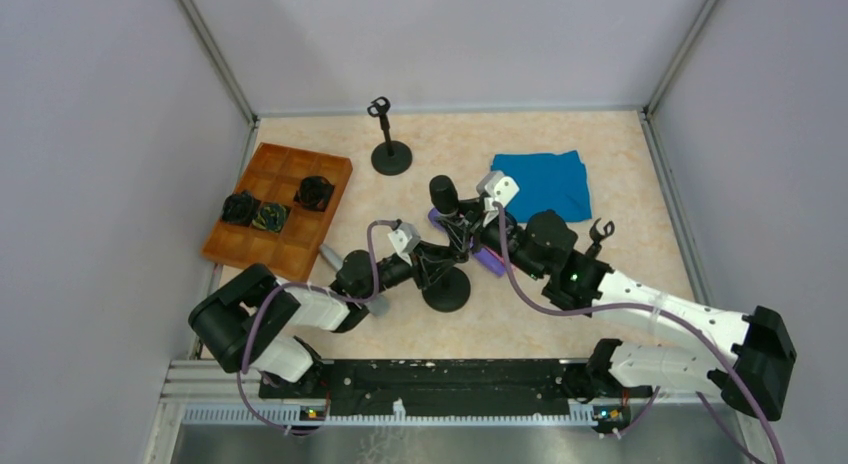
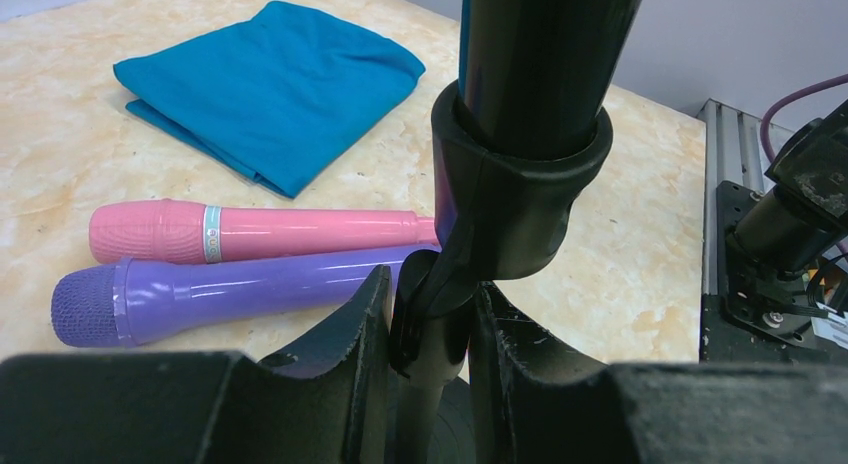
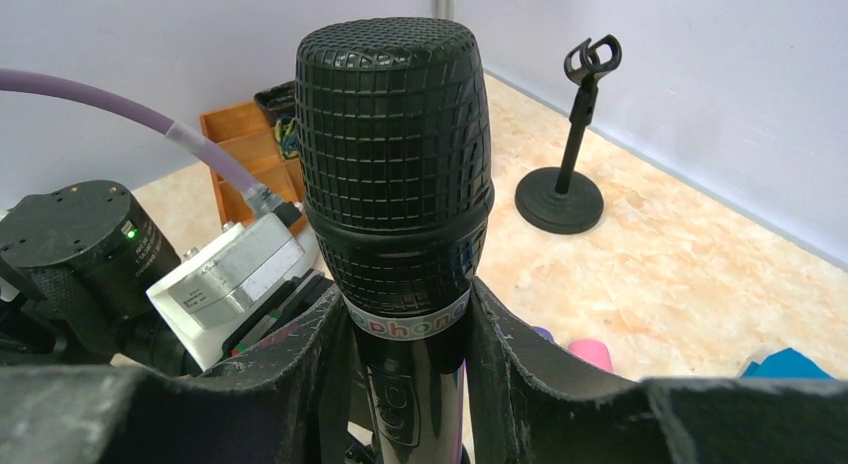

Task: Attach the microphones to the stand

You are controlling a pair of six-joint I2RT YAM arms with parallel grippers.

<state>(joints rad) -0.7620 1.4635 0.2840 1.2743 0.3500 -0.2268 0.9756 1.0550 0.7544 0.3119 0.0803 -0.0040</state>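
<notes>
The black microphone [image 3: 395,134] stands near the middle of the desk [image 1: 600,144], its long axis close to vertical, mesh head up and tail down; in the left wrist view its body runs through the clip [image 2: 520,184] of the stand [image 1: 447,289], so it looks seated or nearly so. The right claw [image 3: 408,304] is clenched on its handle just under the printed band below the head. The left claw [image 2: 432,309] is clenched on the stand's stem right under the clip, steadying it.

The microphone reads as a stiff, light, glossy tube; likely slippery, so a hold on the straight handle suits it better than one on the mesh, which could dent. The stand seems top-heavy once loaded, hence the bracing grip.

The pink microphone [image 2: 260,232] and the purple microphone [image 2: 230,289] lie flat on the desk side by side, touching or nearly so, at about 2 o'clock from the stand's base in the top view; in the left wrist view their heads point to 9 o'clock, tails to 3. A blue cloth [image 2: 275,79] lies beyond them; a second stand [image 1: 390,144] waits bare at 11 o'clock.
</notes>
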